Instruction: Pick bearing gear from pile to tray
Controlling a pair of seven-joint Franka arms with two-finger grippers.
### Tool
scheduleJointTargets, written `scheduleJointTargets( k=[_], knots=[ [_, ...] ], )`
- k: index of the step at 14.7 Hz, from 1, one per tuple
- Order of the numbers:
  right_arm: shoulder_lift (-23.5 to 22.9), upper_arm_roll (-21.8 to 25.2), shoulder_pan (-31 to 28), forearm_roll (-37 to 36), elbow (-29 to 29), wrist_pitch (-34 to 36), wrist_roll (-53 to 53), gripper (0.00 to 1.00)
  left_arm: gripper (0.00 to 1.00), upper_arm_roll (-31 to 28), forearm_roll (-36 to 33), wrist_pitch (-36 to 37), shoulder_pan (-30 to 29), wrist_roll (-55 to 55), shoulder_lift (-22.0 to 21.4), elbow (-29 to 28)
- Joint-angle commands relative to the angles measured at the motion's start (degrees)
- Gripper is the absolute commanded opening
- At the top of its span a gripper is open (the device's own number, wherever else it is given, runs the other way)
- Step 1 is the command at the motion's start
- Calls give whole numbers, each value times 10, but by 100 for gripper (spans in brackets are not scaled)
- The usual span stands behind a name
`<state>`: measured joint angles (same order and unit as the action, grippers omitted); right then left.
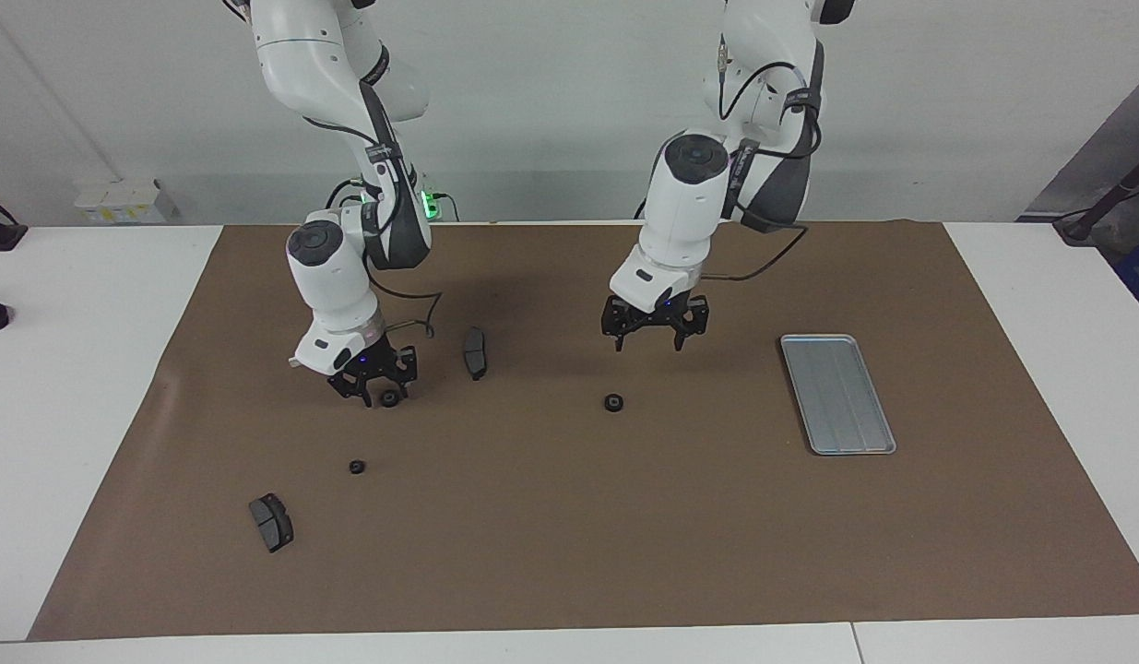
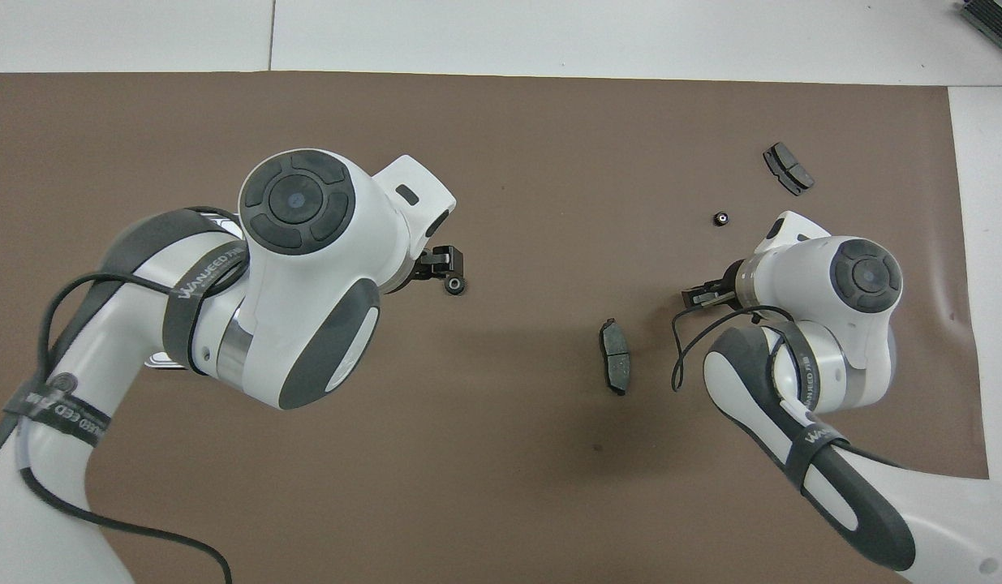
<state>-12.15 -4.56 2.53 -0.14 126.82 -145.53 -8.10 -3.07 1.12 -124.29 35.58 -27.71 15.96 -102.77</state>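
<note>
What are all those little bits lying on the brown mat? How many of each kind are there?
Small black round gears: 3
Dark grey brake-pad plates: 2
Silver tray: 1
Total: 6

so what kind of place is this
Probably a robotics lab bench: two white arms work over a brown mat on a white table, with brake pads and a metal tray.
</note>
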Motion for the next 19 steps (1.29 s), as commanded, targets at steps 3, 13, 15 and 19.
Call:
scheduleJointTargets(
  k=[3, 13, 15, 19],
  knots=[
    [7, -3, -2, 11, 18, -5, -19, 63, 100, -9, -2, -137, 31, 2, 64, -36],
    [5, -3, 5, 10, 6, 0, -17, 0, 98, -9, -2, -179, 40, 59, 72, -67],
    [17, -3, 5, 11, -19, 54, 1, 0, 93, -9, -2, -182, 40, 69, 72, -68],
    [30, -3, 3, 11, -132, 210, 45, 0, 80, -9, -2, -197, 37, 89, 75, -74]
  ],
)
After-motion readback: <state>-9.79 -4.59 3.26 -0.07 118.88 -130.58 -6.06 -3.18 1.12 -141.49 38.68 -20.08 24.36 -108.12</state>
